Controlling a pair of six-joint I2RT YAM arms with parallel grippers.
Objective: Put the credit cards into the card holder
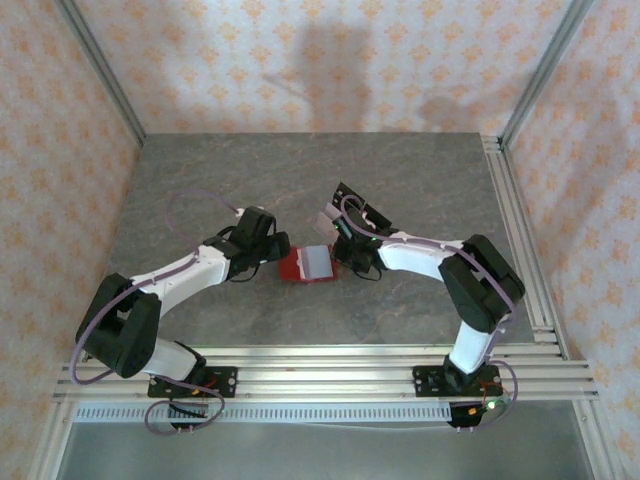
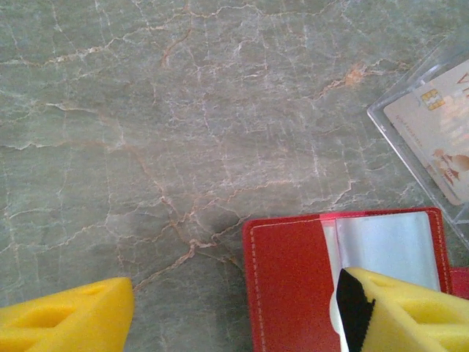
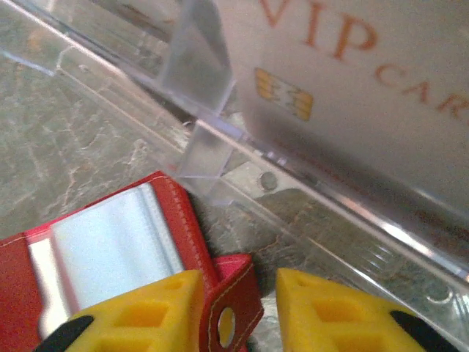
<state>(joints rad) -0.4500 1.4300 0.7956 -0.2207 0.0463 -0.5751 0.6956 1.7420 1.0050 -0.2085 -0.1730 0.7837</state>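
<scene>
Lying open on the table [image 1: 300,180], card holder [image 1: 305,264] beside clear rack [image 3: 201,73].

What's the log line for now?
left tool open, finger over red square wallet | right tool open around its snap tab | pale VIP card in clear plastic rack

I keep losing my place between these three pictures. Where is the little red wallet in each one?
Top view: the red wallet sits near the middle of the picture.
Left wrist view: the wallet is at bottom right, lying open.
Right wrist view: the wallet is at bottom left.
Shared landmark: the clear rack holding a VIP card, just beyond the wallet in both wrist views.
</scene>
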